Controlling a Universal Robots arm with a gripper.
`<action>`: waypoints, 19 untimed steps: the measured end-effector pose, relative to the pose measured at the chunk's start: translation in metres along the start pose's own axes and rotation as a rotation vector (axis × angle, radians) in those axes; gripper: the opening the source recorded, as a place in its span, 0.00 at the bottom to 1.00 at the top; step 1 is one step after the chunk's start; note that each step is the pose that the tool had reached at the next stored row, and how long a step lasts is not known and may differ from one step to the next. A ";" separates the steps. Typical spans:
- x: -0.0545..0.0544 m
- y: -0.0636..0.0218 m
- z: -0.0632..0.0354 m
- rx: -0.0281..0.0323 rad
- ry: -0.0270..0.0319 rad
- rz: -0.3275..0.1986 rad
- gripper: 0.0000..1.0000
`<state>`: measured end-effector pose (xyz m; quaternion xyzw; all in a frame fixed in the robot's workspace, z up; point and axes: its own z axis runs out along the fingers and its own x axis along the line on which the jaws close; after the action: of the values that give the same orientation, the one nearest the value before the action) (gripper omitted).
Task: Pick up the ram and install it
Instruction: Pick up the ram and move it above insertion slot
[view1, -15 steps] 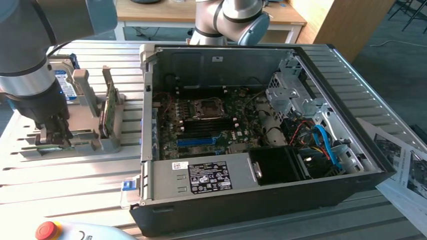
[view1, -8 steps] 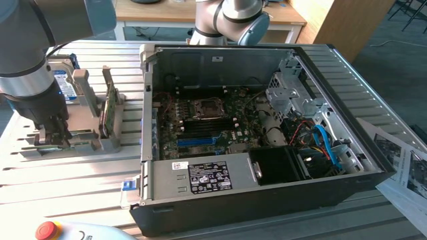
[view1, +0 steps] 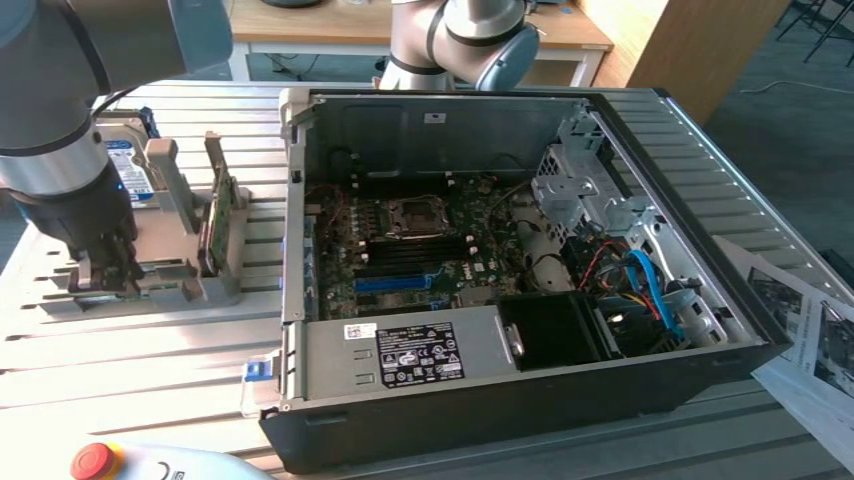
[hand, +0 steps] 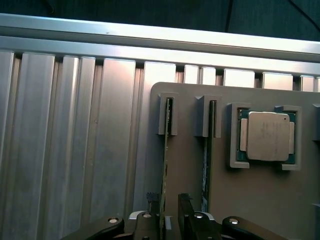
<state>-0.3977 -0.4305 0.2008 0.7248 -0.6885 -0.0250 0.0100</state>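
Observation:
The ram (hand: 166, 150) stands on its long edge in a slot of the grey holder (hand: 190, 175), seen edge-on as a thin green strip. My gripper (hand: 168, 202) is lowered over its near end, one black finger (hand: 152, 212) on each side; the jaws are open, with a small gap visible beside the stick. In the exterior view the gripper (view1: 104, 272) sits down in the grey holder (view1: 187, 285) at the exterior view's left, beside the open computer case (view1: 747, 345).
A second thin stick (hand: 207, 160) stands in the neighbouring slot, and a square silver processor chip (hand: 267, 136) lies in a pocket beside it. A larger green card (view1: 214, 225) stands upright in the holder. The motherboard (view1: 414, 250) lies in the case. Papers (view1: 801, 330) lie at the right.

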 end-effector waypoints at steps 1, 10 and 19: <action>0.000 0.0000 0.0000 0.0000 0.0000 0.000 0.29; 0.003 0.0002 0.0000 0.0001 -0.0001 0.000 0.29; 0.002 0.0001 0.0000 0.0001 -0.0001 0.000 0.27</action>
<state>-0.3977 -0.4330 0.2008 0.7248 -0.6885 -0.0250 0.0099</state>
